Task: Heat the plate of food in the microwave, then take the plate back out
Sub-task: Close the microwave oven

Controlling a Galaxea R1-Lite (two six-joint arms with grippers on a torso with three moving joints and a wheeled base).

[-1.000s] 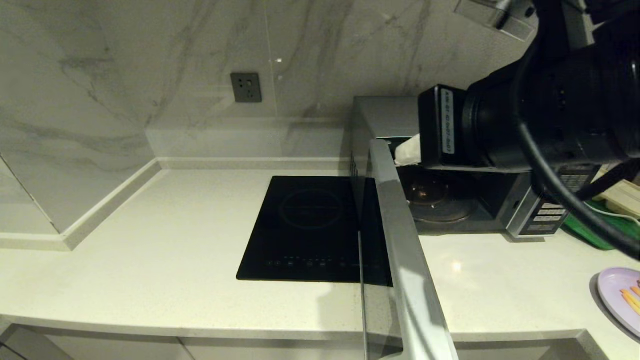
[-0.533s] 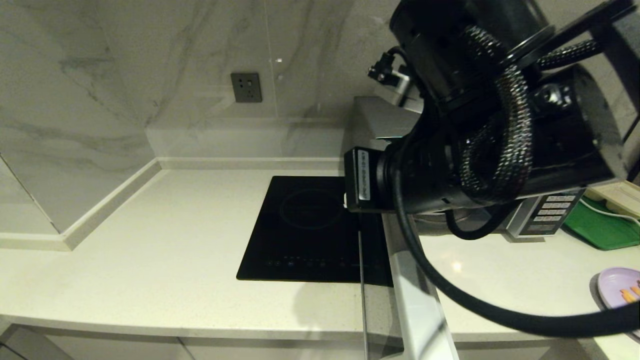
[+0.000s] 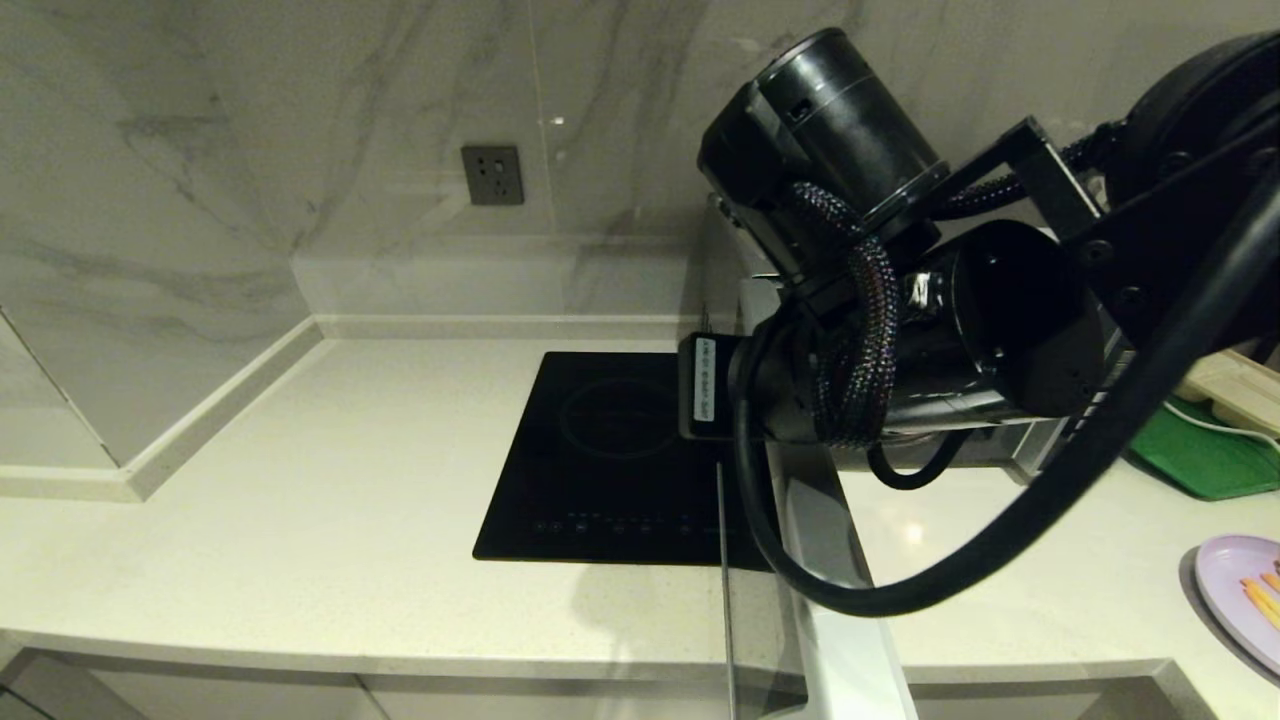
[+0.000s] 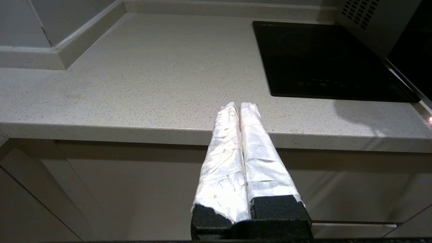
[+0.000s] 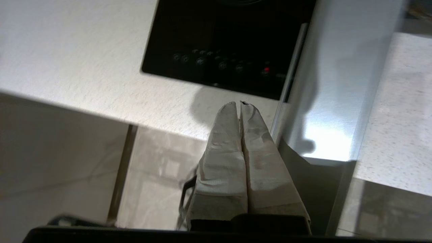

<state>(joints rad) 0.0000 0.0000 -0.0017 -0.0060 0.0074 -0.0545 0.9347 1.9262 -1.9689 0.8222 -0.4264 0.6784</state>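
The right end effector (image 5: 240, 104) has its two white-wrapped fingers (image 5: 226, 141) pressed tight together, and it holds nothing. It hangs in the air just off the front edge of the desk (image 5: 67, 57), close beside the microwave's open door (image 5: 337, 84), and its tips point down toward the black cooktop (image 5: 229, 33). In the head view the big black right arm (image 3: 900, 340) reaches across in front of the microwave (image 3: 722, 250) and hides most of it. The door (image 3: 830, 560) swings out toward the robot, past the desk's front edge. The left end effector (image 4: 239, 105) is closed too, with nothing in it. It sits low, in front of the desk (image 4: 135, 84) and its cabinets, well apart from the cooktop (image 4: 320, 57). The plate of food (image 3: 1245, 595) is not in the microwave. It rests on the desk (image 3: 300, 480) at the far right, near the front edge, with thin orange sticks on it. A green tray (image 3: 1200, 455) lies farther back on the right, past the microwave. A grey wall socket (image 3: 492, 175) sits on the marble wall behind the cooktop (image 3: 610, 460).
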